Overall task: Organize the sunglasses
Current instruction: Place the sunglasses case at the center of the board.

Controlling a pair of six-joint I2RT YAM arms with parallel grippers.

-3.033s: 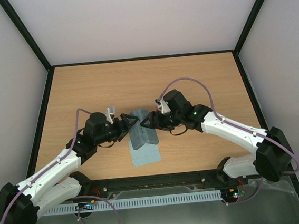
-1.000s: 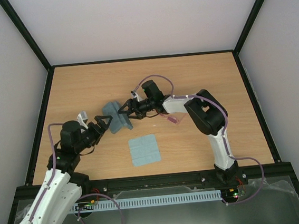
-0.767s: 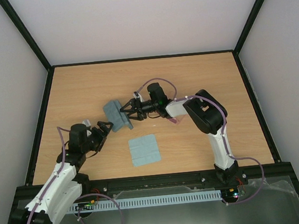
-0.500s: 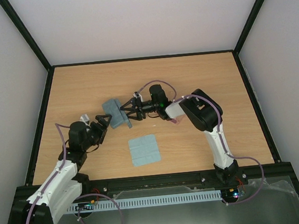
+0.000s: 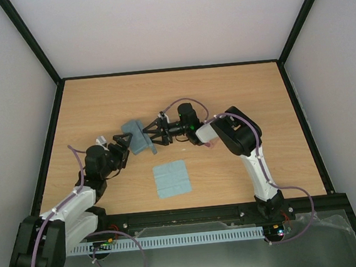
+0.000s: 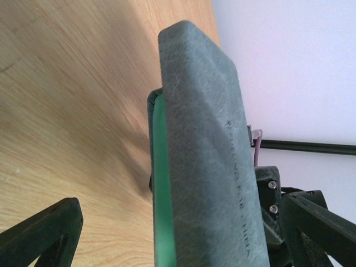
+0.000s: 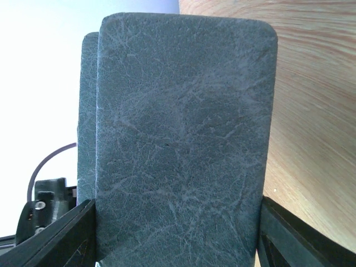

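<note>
Sunglasses (image 5: 208,144), pink, on worktop (image 5: 100,109) beside right arm.
Right end effector (image 5: 150,138) clamps grey-blue case (image 5: 138,137); left end effector (image 5: 124,145) gapes wide beside it.

White shells cover black joints on the left arm (image 5: 68,206) and the right arm (image 5: 256,164). A thin purple cable (image 5: 184,100) loops along each one. The fingers (image 6: 41,233) are black and angular. Small silver screws (image 6: 271,184) sit in black plastic.
</note>
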